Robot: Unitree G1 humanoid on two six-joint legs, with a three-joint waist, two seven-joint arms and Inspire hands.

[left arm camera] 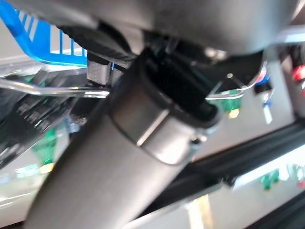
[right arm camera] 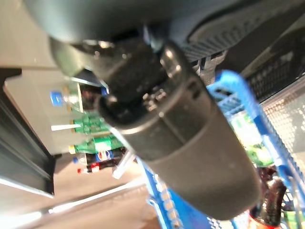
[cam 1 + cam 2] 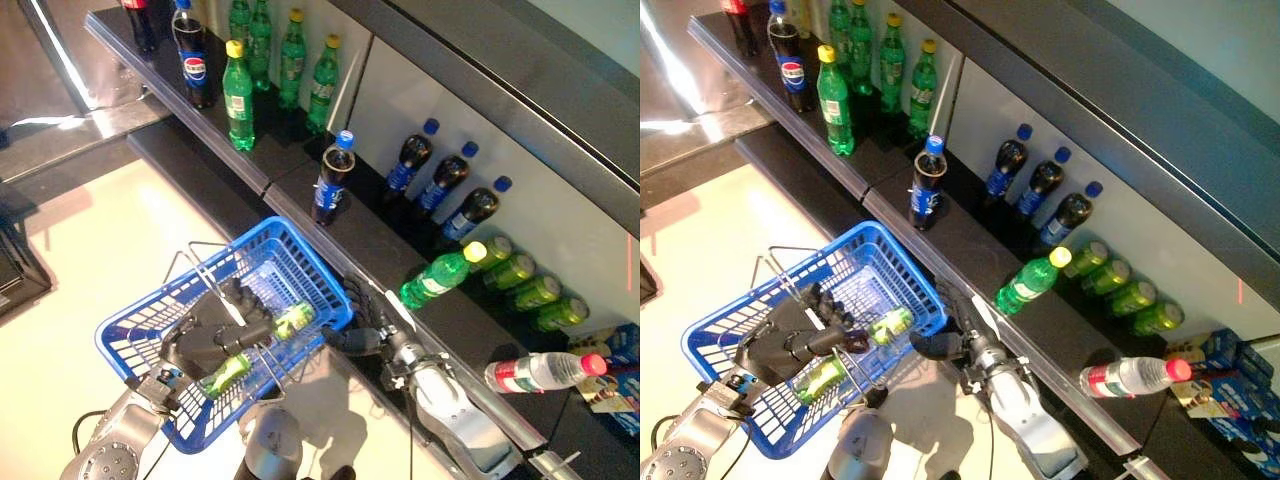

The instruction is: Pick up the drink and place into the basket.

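A blue plastic basket (image 3: 140, 320) with wire handles hangs in front of a dark shelf. My left hand (image 3: 210, 342) is over its middle, fingers curled round the wire handles (image 3: 205, 280). A green drink can (image 3: 295, 318) lies inside the basket, partly hidden under that hand. My right hand (image 3: 362, 322) sits just outside the basket's right rim, next to the can's end, with fingers relaxed and nothing in them. The right wrist view shows the blue basket rim (image 2: 236, 90) and the green can (image 2: 248, 138) just past the hand.
The dark shelf (image 3: 300, 215) runs diagonally behind the basket. A cola bottle (image 3: 333, 178) stands on it. A green bottle (image 3: 440, 275) and a water bottle (image 3: 545, 372) stand upright. Several more green and cola bottles stand further back.
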